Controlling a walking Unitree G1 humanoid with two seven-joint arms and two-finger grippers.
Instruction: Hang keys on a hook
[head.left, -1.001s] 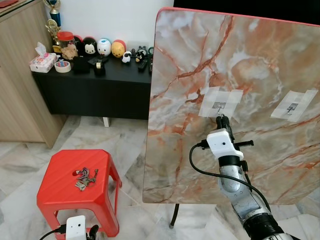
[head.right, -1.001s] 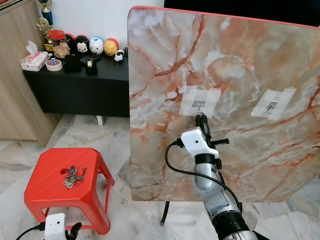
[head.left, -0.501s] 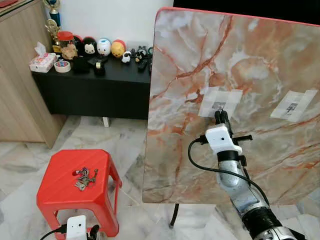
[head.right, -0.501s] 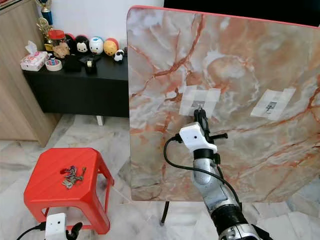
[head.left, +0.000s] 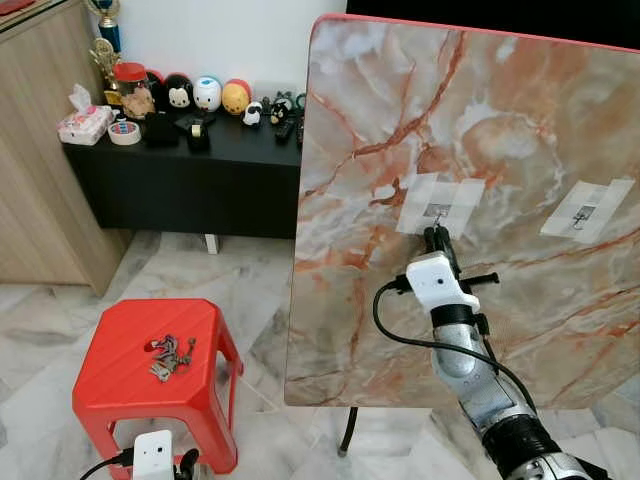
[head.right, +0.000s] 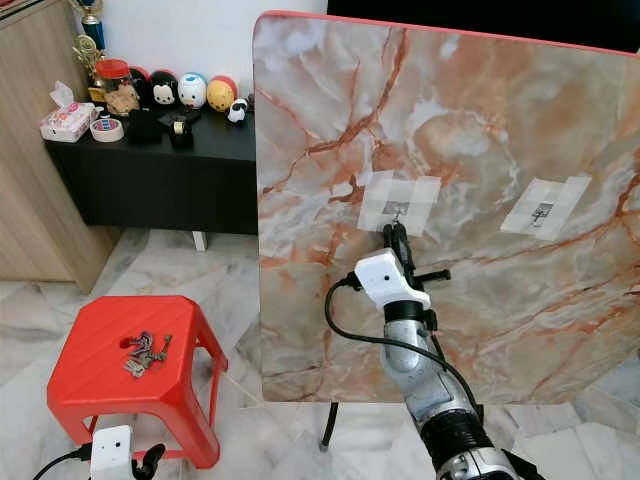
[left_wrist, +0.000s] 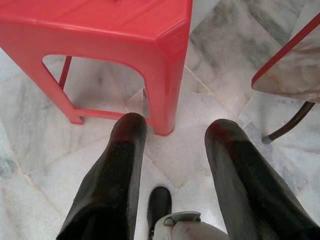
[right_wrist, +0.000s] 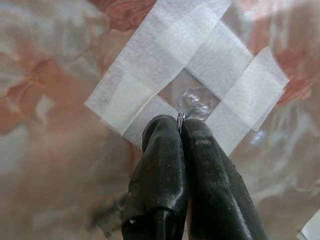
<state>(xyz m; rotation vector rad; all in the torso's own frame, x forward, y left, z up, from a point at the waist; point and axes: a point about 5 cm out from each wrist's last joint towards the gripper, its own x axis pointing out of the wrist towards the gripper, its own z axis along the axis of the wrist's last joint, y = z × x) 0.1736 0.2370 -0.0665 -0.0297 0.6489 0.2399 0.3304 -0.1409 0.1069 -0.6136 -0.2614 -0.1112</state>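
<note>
My right gripper is raised against the upright marble board, its tips just under the left taped hook. In the right wrist view the two fingers are pressed shut on a thin metal sliver, seemingly a key ring, which touches the clear hook inside its white tape patch. A bunch of keys lies on the red stool. My left gripper hangs open low beside the stool's leg.
A second taped hook sits further right on the board. A black sideboard with figurines stands behind, and a wooden cabinet is at the left. The board's black leg meets the marble floor.
My right gripper has barely moved, its tips still just under the left hook. The keys on the stool and the left arm stay put.
</note>
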